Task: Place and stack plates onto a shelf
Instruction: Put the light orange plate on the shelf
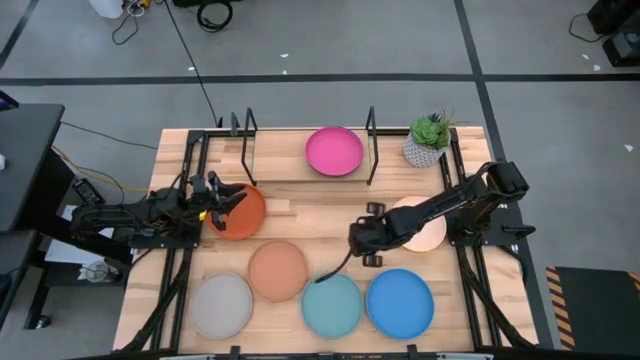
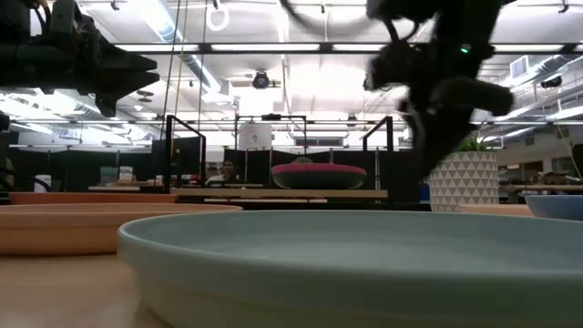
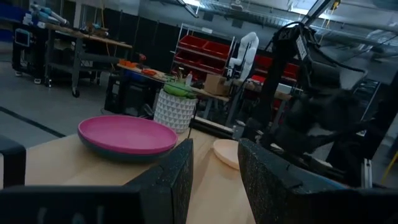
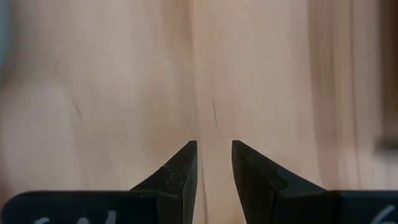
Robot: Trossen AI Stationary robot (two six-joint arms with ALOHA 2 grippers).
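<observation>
On the shelf [image 1: 283,160] at the far edge, the magenta plate [image 1: 334,151] lies stacked on the dark teal plate [image 3: 122,153]. The other plates lie flat on the table: orange [image 1: 243,212], salmon [image 1: 277,270], grey [image 1: 222,305], light turquoise [image 1: 331,305], blue [image 1: 400,301] and pale pink [image 1: 425,230]. My left gripper [image 1: 213,195] hovers open over the orange plate, pointing level toward the table's right; nothing is between its fingers [image 3: 214,146]. My right gripper [image 1: 365,240] is open with a narrow gap, pointing down at bare wood [image 4: 214,144] left of the pale pink plate.
A potted plant in a white faceted pot [image 1: 428,142] stands right of the shelf. Black wire uprights [image 1: 372,130] frame the shelf; its left half is bare board. Black arm rails run along both table sides. Bare wood lies between the shelf and the plates.
</observation>
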